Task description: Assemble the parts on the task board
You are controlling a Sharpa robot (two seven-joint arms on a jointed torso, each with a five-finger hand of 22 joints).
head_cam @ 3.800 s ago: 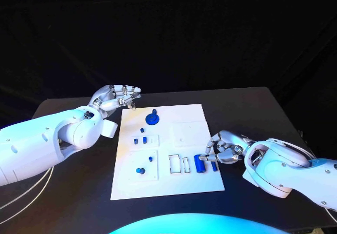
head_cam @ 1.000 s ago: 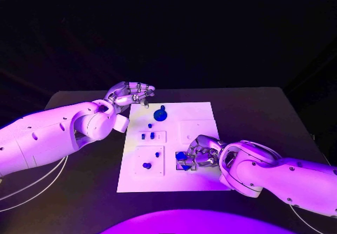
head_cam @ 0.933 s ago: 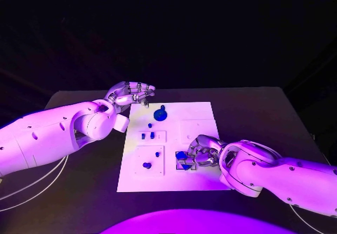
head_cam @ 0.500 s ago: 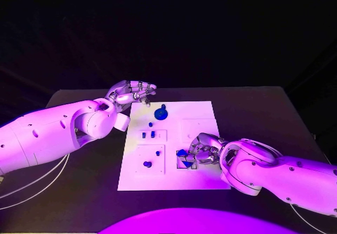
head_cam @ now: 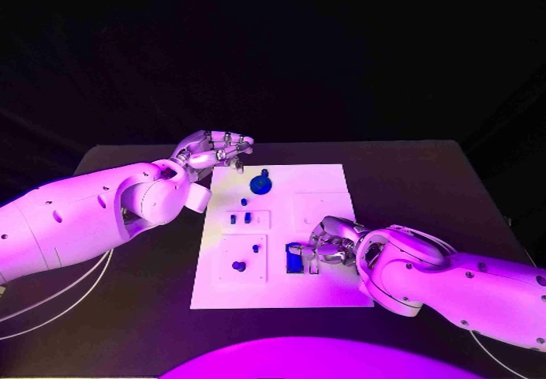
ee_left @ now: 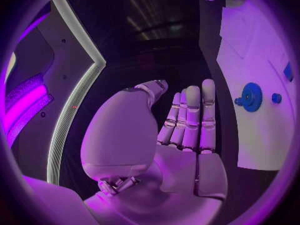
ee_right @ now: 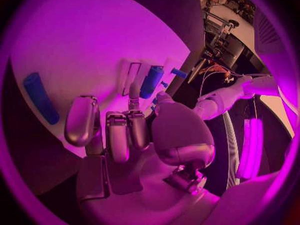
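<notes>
The right hand (head_cam: 331,242) hovers over the task board (head_cam: 313,288), at the slots on the near right part of it. A blue cylinder (head_cam: 295,258) lies lengthwise in or on one of those slots, just beside the fingertips. In the right wrist view the same cylinder (ee_right: 150,81) sits just past the fingertips (ee_right: 134,92); the fingers are loosely curled, and I cannot tell whether they touch the part or have let go of it. A second blue cylinder (ee_right: 40,98) lies loose on the board, well apart from the slots.

The left hand (head_cam: 213,150) hovers off the far left corner of the board, fingers curled in with nothing in them, near the blue round knob (head_cam: 260,185).

The risk, as I judge it, is that the cylinder is not fully seated. If the fingers lift while brushing it, they could roll it out of its slot or tip one end up, jamming it askew. Pressing down off-centre could also shift the board itself.
</notes>
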